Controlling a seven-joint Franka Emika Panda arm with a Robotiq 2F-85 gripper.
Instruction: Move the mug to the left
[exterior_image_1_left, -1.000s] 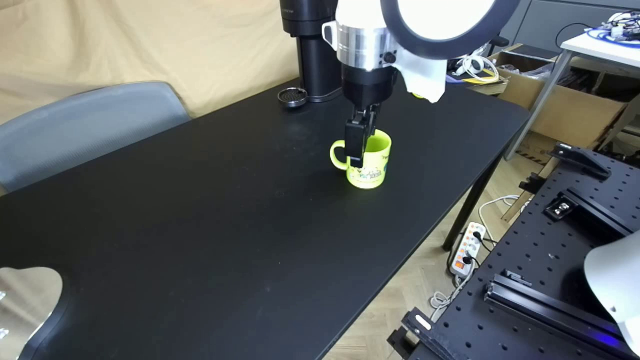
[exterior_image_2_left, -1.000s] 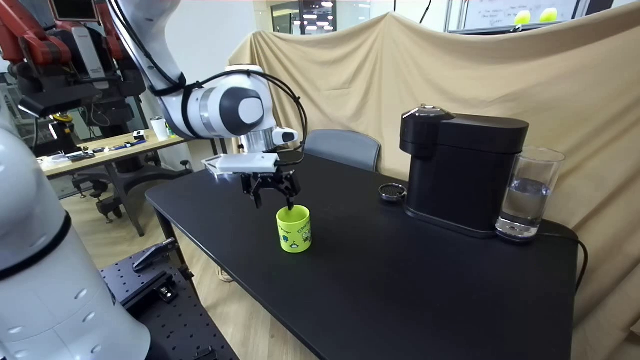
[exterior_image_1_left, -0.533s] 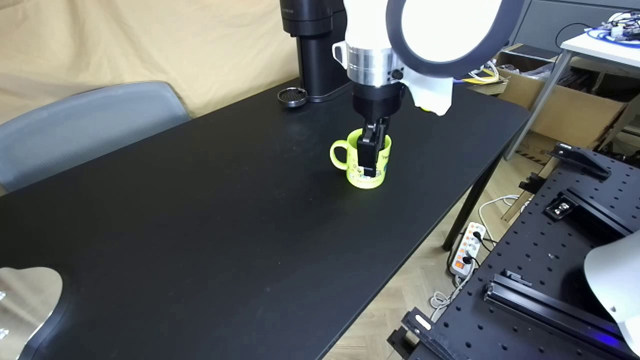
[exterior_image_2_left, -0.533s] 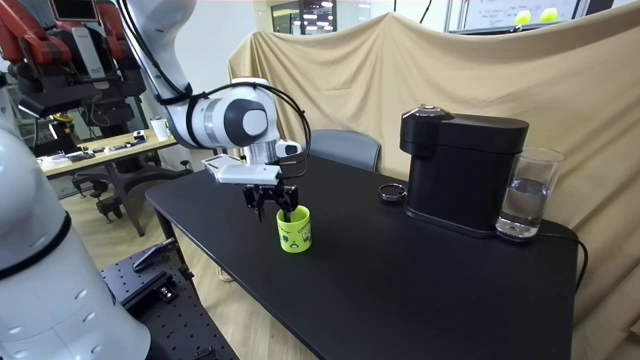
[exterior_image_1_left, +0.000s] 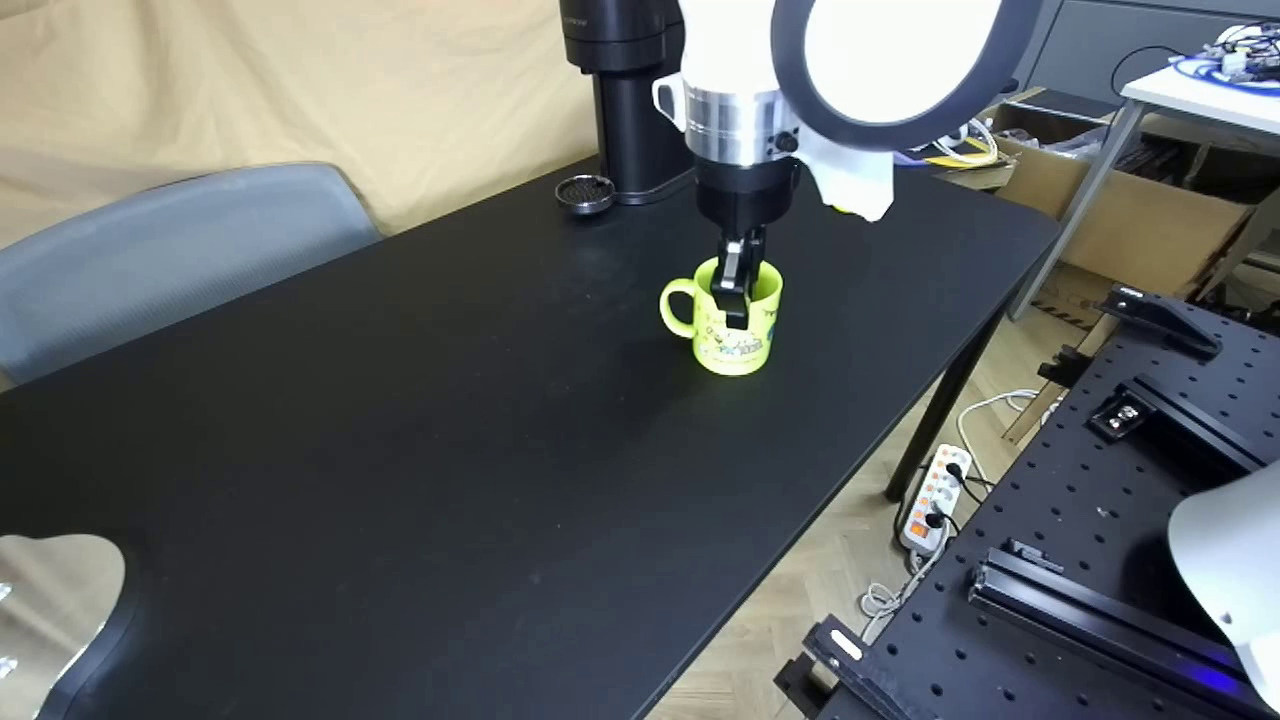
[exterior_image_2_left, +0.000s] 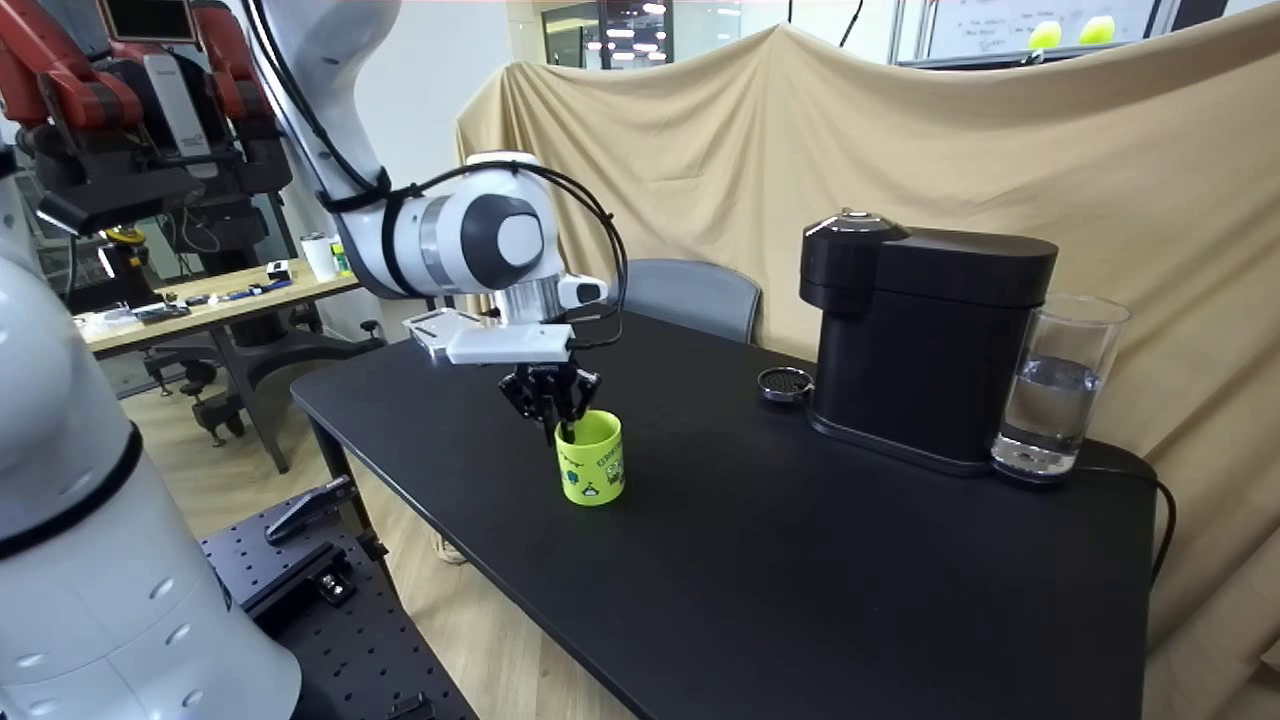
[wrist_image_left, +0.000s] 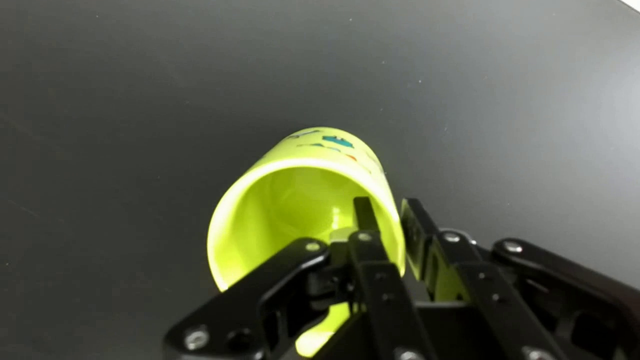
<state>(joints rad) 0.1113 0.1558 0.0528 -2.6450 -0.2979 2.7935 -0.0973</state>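
The lime-green mug (exterior_image_1_left: 735, 352) stands upright on the black table, its loop handle (exterior_image_1_left: 671, 310) on the grey-chair side. It also shows in an exterior view (exterior_image_2_left: 592, 478) with its printed drawings. My gripper (wrist_image_left: 389, 214) straddles the mug wall: one finger is inside the mug (wrist_image_left: 295, 200), the other outside. The jaws are narrow but not closed; a strip of inner wall shows between the inside finger (wrist_image_left: 367, 214) and the rim, while the outside finger lies against or very near the wall. Whether it touches is hard to tell. The gripper hides part of the handle in the wrist view.
A black coffee machine (exterior_image_2_left: 930, 350) with a clear water tank (exterior_image_2_left: 1050, 400) stands at the table's back, a round metal drip tray (exterior_image_2_left: 785, 384) beside it. A grey chair (exterior_image_1_left: 180, 260) is behind the table (exterior_image_1_left: 420, 500). A reflective object (exterior_image_1_left: 60, 610) shows at the table's end.
The gripper has come down over the mug's rim, then lifted slightly. Its jaws have narrowed from wide to a small gap around the wall. The mug has shifted very slightly.
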